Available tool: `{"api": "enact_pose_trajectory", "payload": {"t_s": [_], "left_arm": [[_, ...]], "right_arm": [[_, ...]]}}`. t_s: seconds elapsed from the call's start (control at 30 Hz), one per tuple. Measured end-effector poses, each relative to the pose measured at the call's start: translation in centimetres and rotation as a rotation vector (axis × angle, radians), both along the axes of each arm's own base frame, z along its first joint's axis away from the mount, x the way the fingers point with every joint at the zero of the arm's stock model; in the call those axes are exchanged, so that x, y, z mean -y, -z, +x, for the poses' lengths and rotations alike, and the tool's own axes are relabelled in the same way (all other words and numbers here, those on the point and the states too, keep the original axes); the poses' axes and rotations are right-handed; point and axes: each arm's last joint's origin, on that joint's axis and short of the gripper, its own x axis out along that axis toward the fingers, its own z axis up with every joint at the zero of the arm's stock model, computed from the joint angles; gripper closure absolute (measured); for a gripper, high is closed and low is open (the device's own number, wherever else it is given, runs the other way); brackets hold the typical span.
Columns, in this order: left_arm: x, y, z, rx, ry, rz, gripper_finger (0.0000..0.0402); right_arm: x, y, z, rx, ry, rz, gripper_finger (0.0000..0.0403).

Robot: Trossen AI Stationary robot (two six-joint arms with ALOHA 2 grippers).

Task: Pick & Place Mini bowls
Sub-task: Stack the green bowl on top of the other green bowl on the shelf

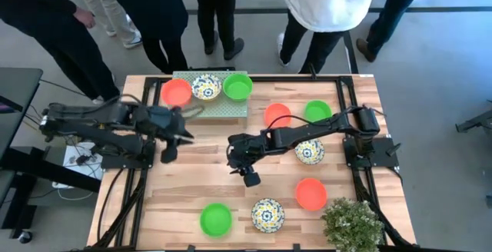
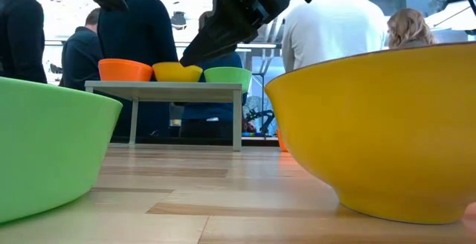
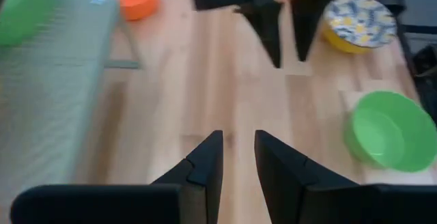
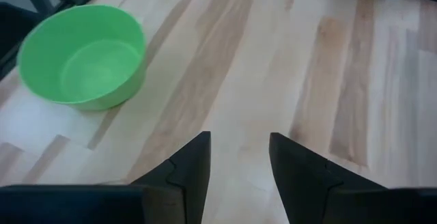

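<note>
Three mini bowls, orange-red [image 1: 176, 92], floral [image 1: 206, 87] and green [image 1: 237, 87], stand on a small raised green-grey stand [image 1: 201, 110] at the far side. Six more rest on the wooden table: orange [image 1: 277, 114], green [image 1: 317, 111], floral [image 1: 310, 152], orange [image 1: 310, 193], floral [image 1: 267, 214], green [image 1: 216, 220]. My left gripper [image 1: 187, 127] hovers just near of the stand, open and empty [image 3: 238, 157]. My right gripper [image 1: 232, 158] hangs over bare mid-table, open and empty [image 4: 239, 157], pointing toward the near green bowl [image 4: 82, 54].
A bushy green plant [image 1: 351, 223] stands at the near right corner. Several people stand beyond the far edge [image 1: 330, 6]. Bare wood lies between the two grippers and toward the near left. In the low view, the green bowl [image 2: 44, 147] and a yellow-sided bowl [image 2: 379, 125] stand close.
</note>
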Motion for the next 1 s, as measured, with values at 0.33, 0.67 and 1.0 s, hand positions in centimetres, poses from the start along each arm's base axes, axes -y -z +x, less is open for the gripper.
{"api": "enact_pose_trajectory", "payload": {"t_s": [0.33,0.67,1.0], "left_arm": [[5.0,6.4,2.1,0.161,0.162,-0.048,0.0315],[7.4,11.3,1.2,0.197,0.058,-0.029,0.0315],[7.5,12.0,0.9,0.199,0.054,-0.040,0.0315]], "right_arm": [[-1.0,0.0,-0.1,-0.028,0.064,0.092,0.0258],[-2.0,-0.4,0.1,-0.004,0.104,0.172,0.0258],[-4.3,2.2,1.0,-0.028,0.090,0.271,0.0258]]}}
